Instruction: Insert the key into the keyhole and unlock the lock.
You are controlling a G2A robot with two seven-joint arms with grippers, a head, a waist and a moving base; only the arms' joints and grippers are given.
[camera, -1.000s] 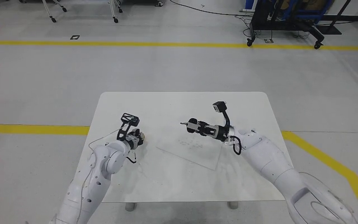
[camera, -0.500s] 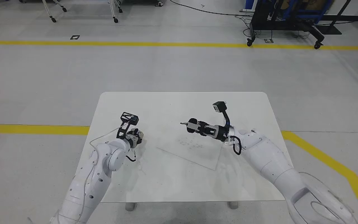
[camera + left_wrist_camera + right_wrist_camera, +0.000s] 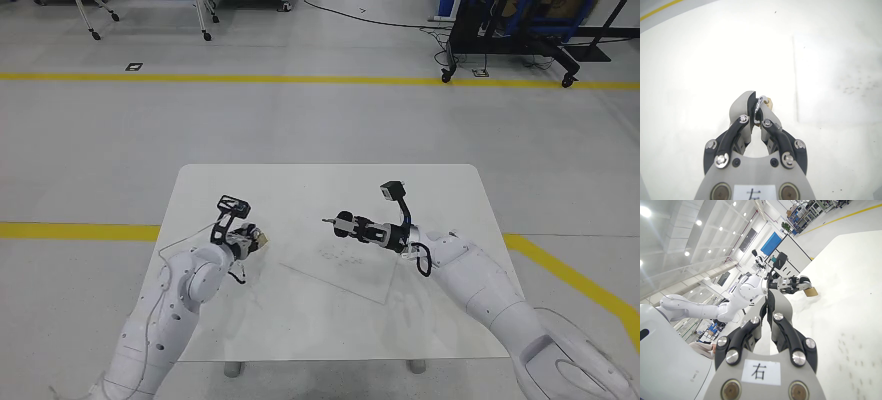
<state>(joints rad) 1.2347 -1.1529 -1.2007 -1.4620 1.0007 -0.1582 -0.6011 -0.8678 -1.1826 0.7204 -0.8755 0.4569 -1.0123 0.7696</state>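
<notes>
A small brass padlock (image 3: 259,238) hangs just above the white table (image 3: 300,190) at its left side. My left gripper (image 3: 248,240) is shut on its silver shackle (image 3: 758,106), and the brass body (image 3: 770,103) sticks out past the fingertips. In the right wrist view the padlock (image 3: 811,291) shows at the tip of the left gripper (image 3: 804,283). My right gripper (image 3: 338,222) stands over the table's middle, pointing at the left arm, shut on a thin key (image 3: 326,221) whose tip pokes out. Its fingers (image 3: 772,302) hide the key in the right wrist view.
A clear flat sheet (image 3: 345,268) lies on the table between the two arms, with small dark specks on it. Its edge (image 3: 795,75) runs just beyond the left gripper. Bare tabletop lies at the far side and near the front edge.
My left gripper has moved a little up and towards the table's middle with the padlock, which now shows more clearly. The right arm has not moved.
</notes>
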